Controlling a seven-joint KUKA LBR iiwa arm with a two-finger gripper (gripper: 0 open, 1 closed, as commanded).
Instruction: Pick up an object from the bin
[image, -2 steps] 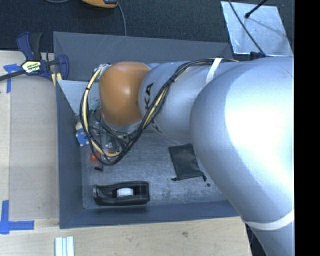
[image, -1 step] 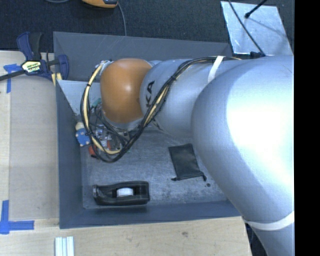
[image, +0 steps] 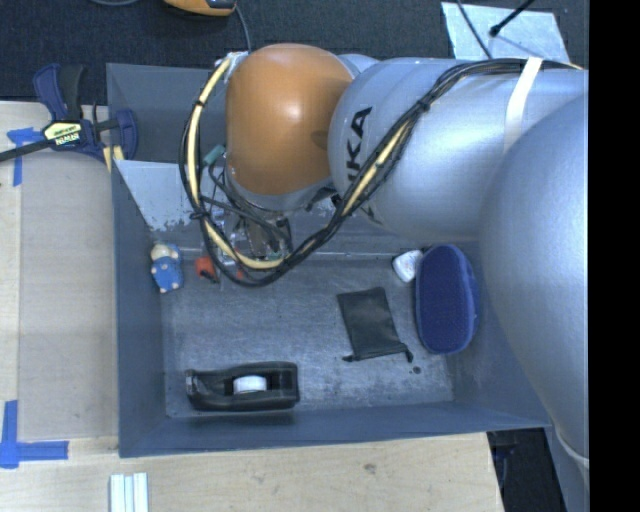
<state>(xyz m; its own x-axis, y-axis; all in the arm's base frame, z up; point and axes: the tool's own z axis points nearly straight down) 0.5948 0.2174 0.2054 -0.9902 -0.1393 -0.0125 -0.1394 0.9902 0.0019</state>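
Silver KUKA-marked arm (image: 470, 150), orange wrist cover (image: 280, 110), black-and-yellow cables (image: 188, 140).

Dark floor (image: 330, 25) along the top, pale sheet (image: 470, 38) lying on it at upper right

This is a robotics lab or test cell, not a home or a shop. A large silver industrial arm (image: 470, 150), with bundled cables (image: 200, 120) and an orange cover (image: 280, 115) at its wrist, reaches over a grey metal bin (image: 140, 330) set beside a pale bench (image: 60, 300). The bin holds an unrelated mix of test things: a black tape dispenser (image: 243, 387), a blue oval case (image: 446, 299), a dark cloth square (image: 368, 322) and a small toy (image: 165, 268).
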